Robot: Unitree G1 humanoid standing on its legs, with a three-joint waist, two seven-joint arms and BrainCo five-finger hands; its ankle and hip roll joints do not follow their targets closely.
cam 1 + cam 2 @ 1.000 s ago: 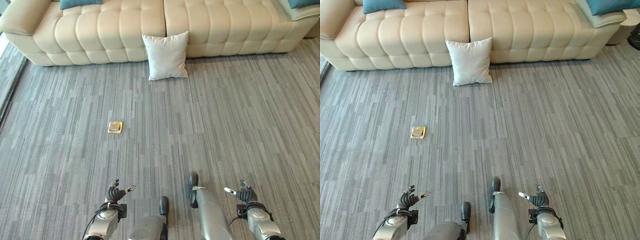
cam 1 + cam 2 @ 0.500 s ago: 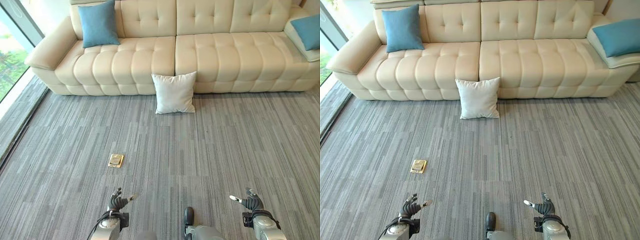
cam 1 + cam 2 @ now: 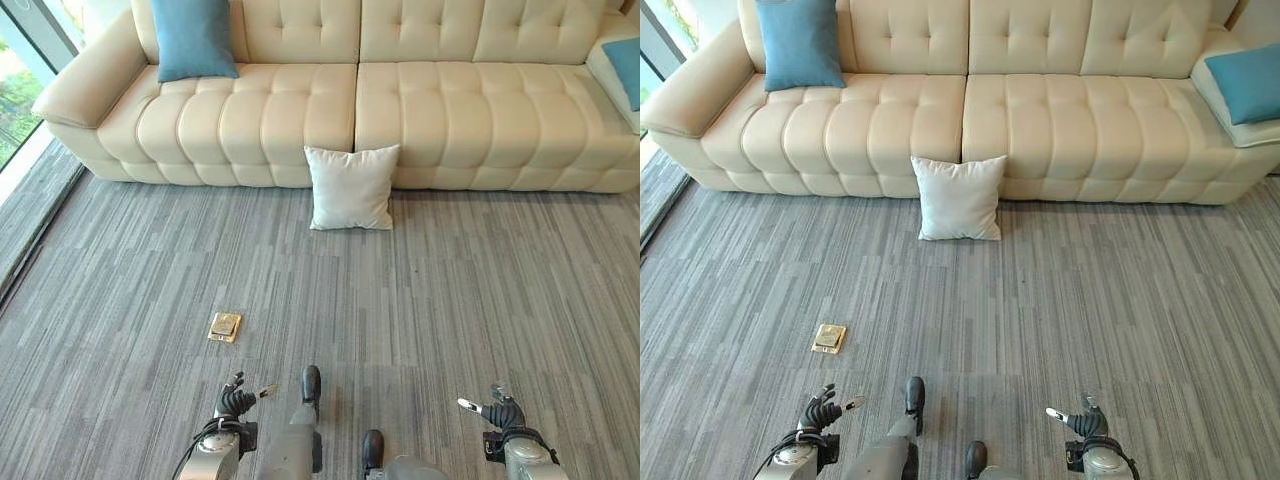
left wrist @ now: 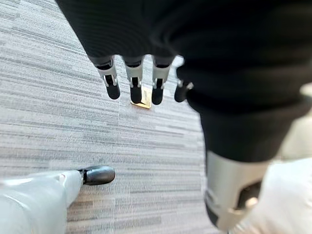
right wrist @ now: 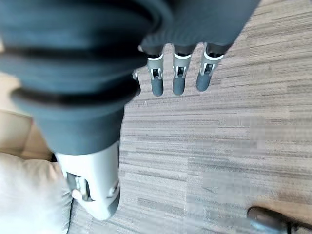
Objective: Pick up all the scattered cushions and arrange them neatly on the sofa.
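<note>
White cushion still on floor against sofa front (blue ones seated), I've both hands loosely spread, empty.

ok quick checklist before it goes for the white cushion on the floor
1. White square cushion on the grey carpet, leaning against the sofa front: ok.
2. Left hand empty, fingers relaxed: ok.
3. Right hand empty, fingers relaxed: ok.
4. Hands within reach of the cushion: not ok, both far short.
5. Small brass floor plate off the straight path: ok.
6. Free seat on the cream tufted sofa: ok.
</note>
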